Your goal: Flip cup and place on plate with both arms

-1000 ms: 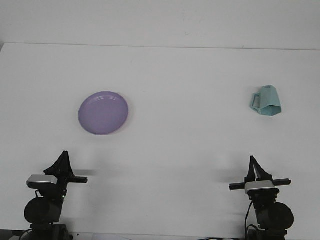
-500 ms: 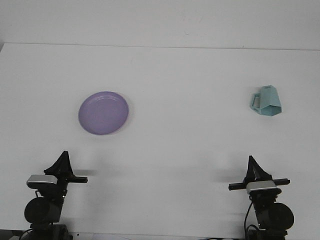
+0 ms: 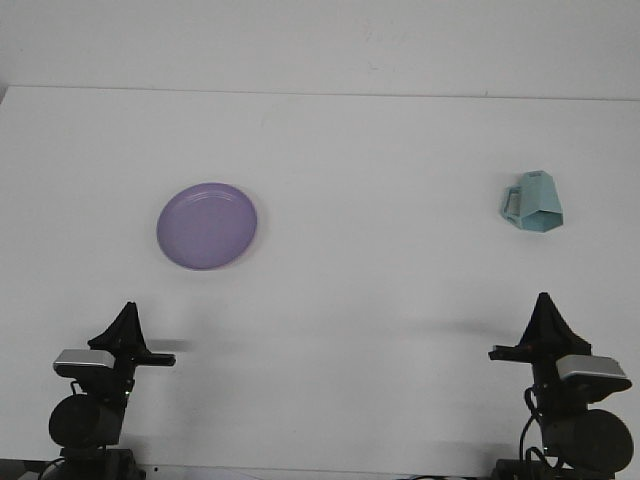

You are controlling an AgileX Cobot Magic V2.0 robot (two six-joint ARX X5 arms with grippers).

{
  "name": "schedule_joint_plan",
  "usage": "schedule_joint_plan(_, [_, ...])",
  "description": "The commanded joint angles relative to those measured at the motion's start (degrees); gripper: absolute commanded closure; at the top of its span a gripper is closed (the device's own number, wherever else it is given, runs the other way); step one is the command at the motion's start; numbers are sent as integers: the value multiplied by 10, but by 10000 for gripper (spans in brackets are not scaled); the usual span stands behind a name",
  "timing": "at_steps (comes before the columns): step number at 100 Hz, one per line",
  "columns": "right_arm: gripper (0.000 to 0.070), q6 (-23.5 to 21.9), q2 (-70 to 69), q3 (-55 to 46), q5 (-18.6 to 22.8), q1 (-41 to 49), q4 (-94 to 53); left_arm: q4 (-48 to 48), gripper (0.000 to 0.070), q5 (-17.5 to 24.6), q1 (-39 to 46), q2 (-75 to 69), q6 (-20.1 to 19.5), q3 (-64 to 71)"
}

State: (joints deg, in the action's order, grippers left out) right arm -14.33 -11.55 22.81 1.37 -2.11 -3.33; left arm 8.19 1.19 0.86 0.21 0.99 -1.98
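1. The teal cup (image 3: 531,202) lies tipped on the far right part of the counter (image 3: 380,290), its faceted body slanting and its handle to the left; it sits where it did a second ago, touched by nothing.
2. The purple plate (image 3: 207,226) rests flat on the left part of the counter, well apart from the cup, also unmoved and with nothing on it.
3. The right pincer (image 3: 545,312) has shifted: a second ago it stood further left, and now it sits nearer the right edge and reaches a little higher up the counter, roughly below the cup but well short of it. Its tips meet in a narrow point, holding nothing.
4. The left pincer (image 3: 127,318) is in the same spot as before at the lower left, below the plate and apart from it, its tips likewise drawn to a narrow point and empty.
5. The counter is plain white, and a pale wall (image 3: 320,40) runs behind its far edge.
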Motion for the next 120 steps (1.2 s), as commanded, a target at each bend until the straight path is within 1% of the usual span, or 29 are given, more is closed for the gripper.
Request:
schedule_joint_plan(1, [699,79,-47,51,-2,-1,-8,2,684,-2,0,0,1,12])
schedule_joint_plan(15, [699,167,-140,132,-7,-2,-4,-4,685,-2,0,0,1,12])
schedule_joint_plan(23, [697,213,-188,153,-41,-3,9,-6,684,-2,0,0,1,12])
schedule_joint_plan(27, [684,237,-210,156,-52,-6,21,-5,684,-2,0,0,1,12])
schedule_joint_plan(31, [646,261,-230,155,-55,-11,29,-5,685,-2,0,0,1,12])
schedule_joint_plan(37, [523,284,-263,155,-55,-21,34,-5,684,-2,0,0,1,12])
schedule_joint_plan(42, [401,291,-290,155,-54,-32,37,-5,685,-2,0,0,1,12])
schedule_joint_plan(45, [350,291,-306,155,-51,-40,38,-5,685,-2,0,0,1,12])
schedule_joint_plan(47, [331,291,-316,155,-47,-45,38,-5,685,-2,0,0,1,12])
schedule_joint_plan(58, [324,292,-378,155,2,-77,38,-6,684,-2,0,0,1,12])
schedule_joint_plan(67, [324,291,-428,153,32,-100,47,-6,684,-2,0,0,1,12])
schedule_joint_plan(92, [316,292,-533,144,33,-157,136,-7,685,-2,0,0,1,12])
schedule_joint_plan(95, [291,292,-544,144,33,-166,148,-8,684,-2,0,0,1,12])
schedule_joint_plan(98, [243,292,-557,144,33,-174,162,-8,685,-2,0,0,1,12])
schedule_joint_plan(104, [99,292,-582,144,34,-191,199,-8,685,-2,0,0,1,12])
schedule_joint_plan(106, [66,292,-590,144,34,-196,211,-8,685,-2,0,0,1,12])
schedule_joint_plan(114, [70,301,-629,144,40,-213,260,-8,685,-2,0,0,2,12])
schedule_joint_plan(120, [72,317,-660,144,58,-223,291,-9,684,-2,0,0,1,12])
